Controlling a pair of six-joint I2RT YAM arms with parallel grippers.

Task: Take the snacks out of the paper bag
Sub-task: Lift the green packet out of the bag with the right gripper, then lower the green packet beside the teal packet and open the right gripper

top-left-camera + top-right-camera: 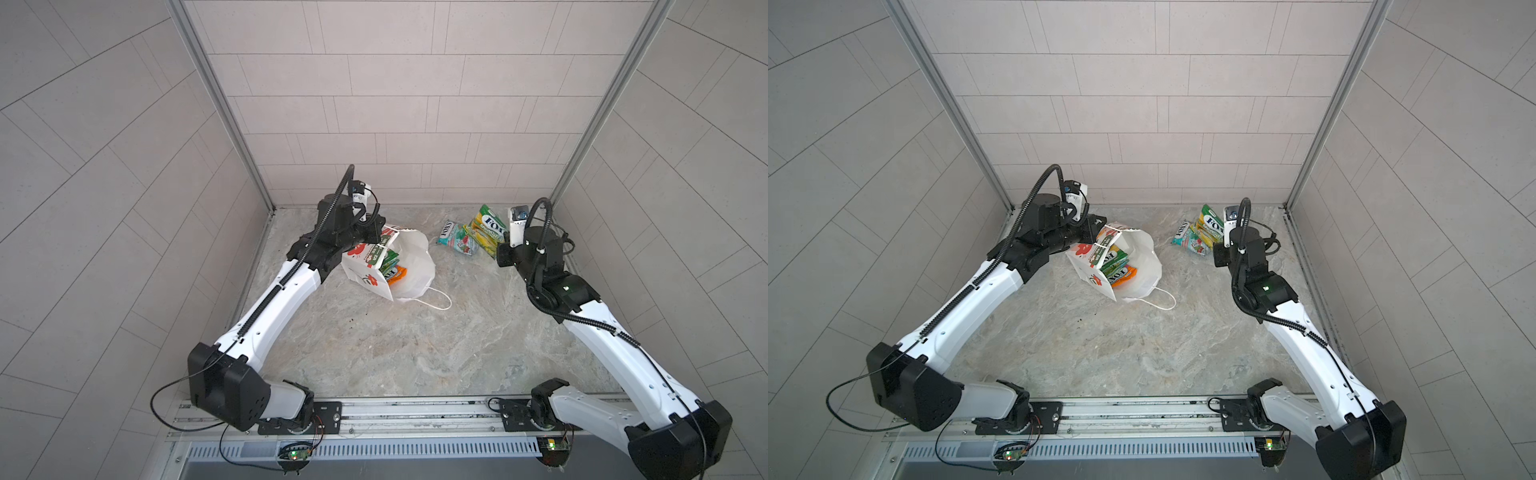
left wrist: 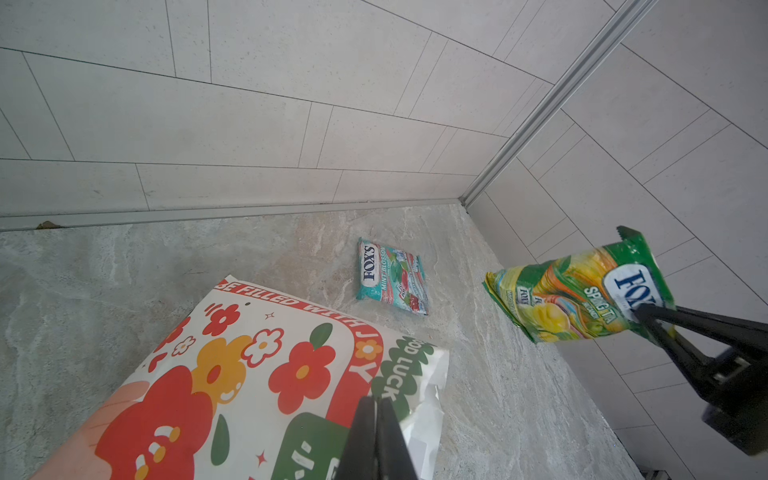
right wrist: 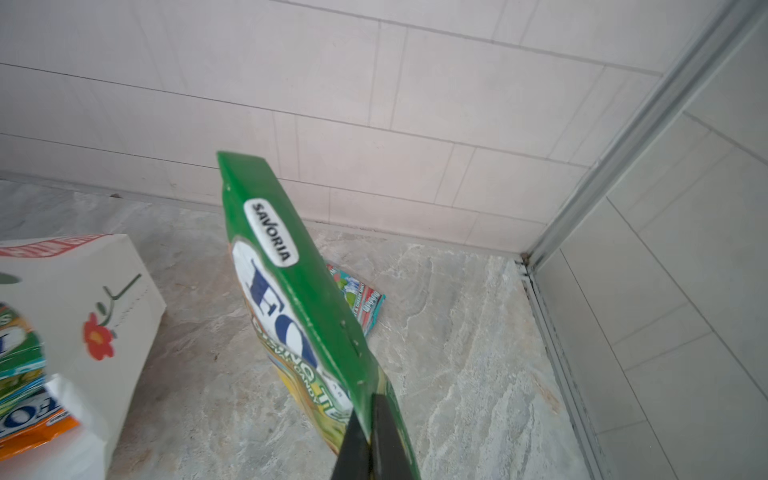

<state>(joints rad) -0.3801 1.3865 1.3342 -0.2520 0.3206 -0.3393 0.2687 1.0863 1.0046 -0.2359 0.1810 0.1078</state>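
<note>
The left claw (image 2: 376, 405) is pinched shut on the paper bag's (image 1: 415, 257) rim. The right claw (image 3: 368, 409) clamps the green-yellow packet's (image 2: 573, 299) edge, with the teal packet (image 2: 390, 276) just beyond it. Bare tabletop (image 1: 395, 345) lies between the bag and the teal packet.

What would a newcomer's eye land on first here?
The green-yellow packet pinched in the right gripper near the far right corner, beside a teal packet lying on the table. Left of it, the left gripper pinches the tipped paper bag, more packets showing inside.
</note>
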